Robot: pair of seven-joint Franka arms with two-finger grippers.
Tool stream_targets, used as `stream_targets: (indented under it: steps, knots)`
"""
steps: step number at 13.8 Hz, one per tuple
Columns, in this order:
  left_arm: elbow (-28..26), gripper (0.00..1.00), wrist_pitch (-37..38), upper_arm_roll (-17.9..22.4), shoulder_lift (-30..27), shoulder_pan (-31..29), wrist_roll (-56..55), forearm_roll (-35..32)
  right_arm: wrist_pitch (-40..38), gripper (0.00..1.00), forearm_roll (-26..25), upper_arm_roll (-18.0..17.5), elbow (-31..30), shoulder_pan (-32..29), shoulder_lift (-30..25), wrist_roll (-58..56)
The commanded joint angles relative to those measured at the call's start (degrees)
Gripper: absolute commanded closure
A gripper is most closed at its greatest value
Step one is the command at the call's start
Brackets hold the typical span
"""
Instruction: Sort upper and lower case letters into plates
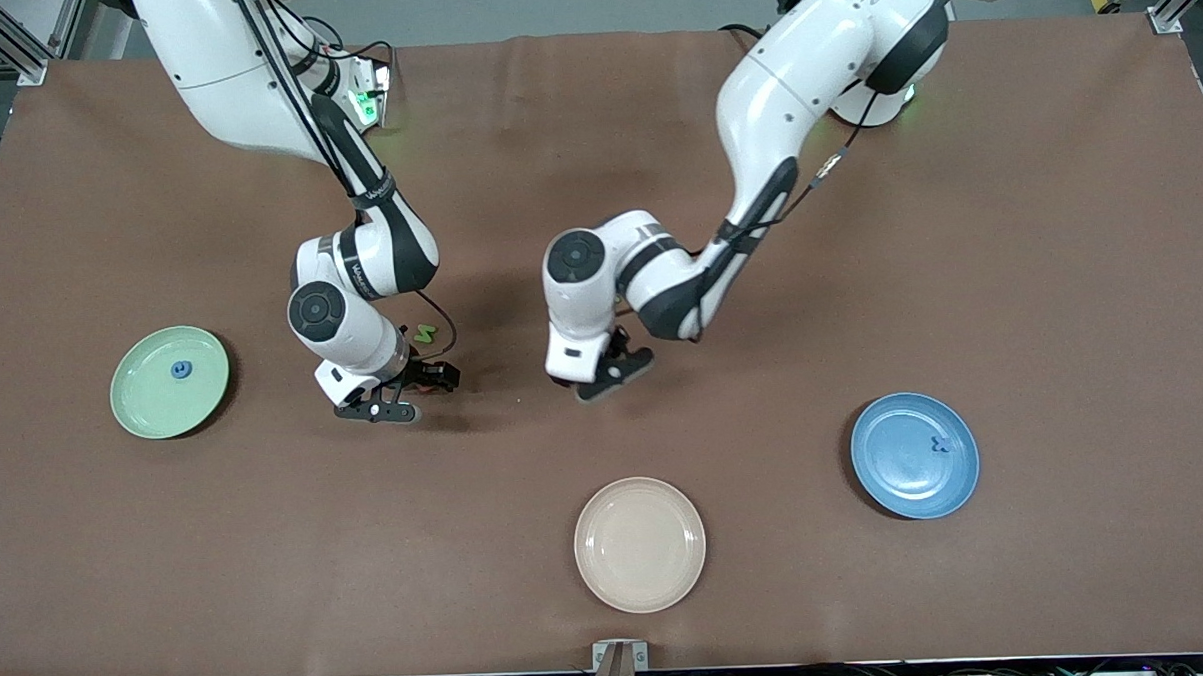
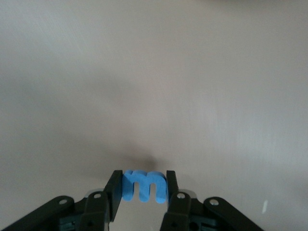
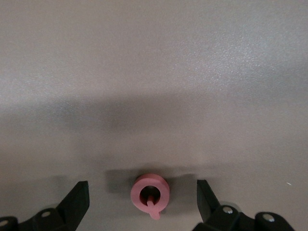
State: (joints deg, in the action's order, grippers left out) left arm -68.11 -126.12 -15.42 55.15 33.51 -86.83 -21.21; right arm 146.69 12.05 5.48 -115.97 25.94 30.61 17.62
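Two claws: left claw [image 2: 143,188] pinches blue m [image 2: 144,186]; right claw [image 3: 143,197] spread around red Q [image 3: 150,195].

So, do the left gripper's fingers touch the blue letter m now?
Touching. In the left wrist view the left gripper has both fingers pressed against the sides of the blue letter m, with no gap visible.

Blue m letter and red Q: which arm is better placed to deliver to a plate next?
Left. The left gripper is shut on the blue m, ready to carry. The right gripper stands open around the red Q, which lies ungripped on the table.
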Motion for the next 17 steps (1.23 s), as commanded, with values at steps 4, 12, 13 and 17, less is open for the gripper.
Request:
stream_targets:
  steps: [4,12,13,17]
  knots:
    - [-8.16,1.00,6.68,-0.75,-11.28,-14.32,14.64,0.12,-2.37,0.39,-0.09,0.50,-0.05,0.51,0.24,0.14]
    - [-15.82,0.99,5.98,-0.93,-13.93,-33.58,40.49,-0.50,-2.46,0.69,-0.44,0.67,0.13,0.95,0.24,0.49]
    - [-16.26,0.98,5.63,-0.93,-13.66,-35.25,42.26,-0.50,-2.38,0.73,-0.45,0.68,0.13,0.95,0.24,0.49]
    - [-19.78,0.26,0.36,-0.66,-12.61,-38.78,44.29,-0.76,-3.68,0.80,-0.45,1.20,0.39,0.25,-2.20,0.14]
